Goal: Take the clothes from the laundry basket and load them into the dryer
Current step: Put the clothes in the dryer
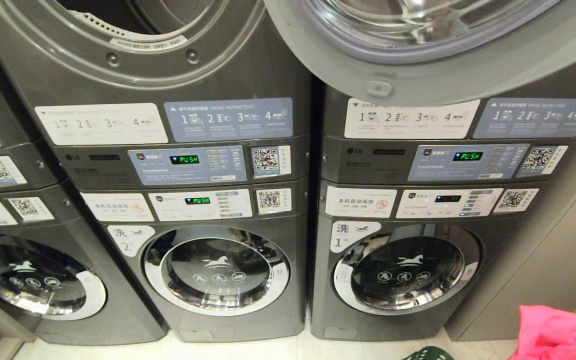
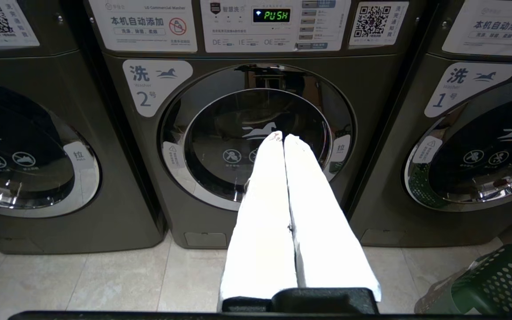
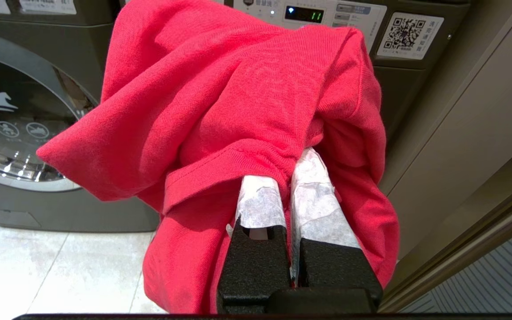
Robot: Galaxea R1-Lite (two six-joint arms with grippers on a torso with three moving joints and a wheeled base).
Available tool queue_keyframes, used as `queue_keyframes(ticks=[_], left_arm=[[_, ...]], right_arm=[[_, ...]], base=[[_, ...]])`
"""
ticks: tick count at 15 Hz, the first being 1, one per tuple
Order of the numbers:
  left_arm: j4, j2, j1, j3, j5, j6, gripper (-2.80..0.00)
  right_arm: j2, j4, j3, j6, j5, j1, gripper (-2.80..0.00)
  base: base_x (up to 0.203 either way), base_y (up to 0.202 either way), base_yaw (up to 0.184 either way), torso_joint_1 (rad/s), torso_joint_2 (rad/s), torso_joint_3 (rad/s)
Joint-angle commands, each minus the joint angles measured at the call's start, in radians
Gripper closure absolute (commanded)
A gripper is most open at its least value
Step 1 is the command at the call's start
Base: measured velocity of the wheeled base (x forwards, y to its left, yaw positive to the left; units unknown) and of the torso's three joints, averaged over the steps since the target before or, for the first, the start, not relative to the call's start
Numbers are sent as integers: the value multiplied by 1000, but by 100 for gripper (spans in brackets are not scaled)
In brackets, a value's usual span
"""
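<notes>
- While the red clothes (image 3: 220,111) hang bunched over my right gripper (image 3: 289,178), the loose folds droop well below my fingers, and I judge they could catch on the rim of the open dryer door (image 1: 418,75) above washer number one (image 1: 403,270) and be dragged out of my hold
- Only a fold of fabric sits between my right fingers (image 3: 260,204), so a thin pinch like this may slip if the cloth swings
- My right fingers are clamped nearly together on the clothes, the fabric draped over and around both tips
- My left gripper (image 2: 280,138) holds nothing; its two white fingers (image 2: 309,213) are pressed together, pointing at washer number two (image 2: 256,146)
- In the head view the clothes show at the lower right corner, just beside the laundry basket (image 1: 428,354) on the floor; the dryer opening (image 1: 138,20) on the left stack gapes too
</notes>
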Motion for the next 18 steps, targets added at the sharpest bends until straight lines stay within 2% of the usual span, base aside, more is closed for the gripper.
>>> queue_keyframes(ticks=[1,7,18], left_arm=[[0,0,0,0,1,-1,0],[0,0,0,0,1,-1,0],[0,0,0,0,1,-1,0]], right_arm=[[0,0,2,-1,0,0,0],[0,0,0,1,0,0,0],[0,-1,0,-2,0,0,0]], base=[[0,0,0,149,-330,-181],[0,0,0,141,-292,-155],[0,0,0,82,-167,-90]])
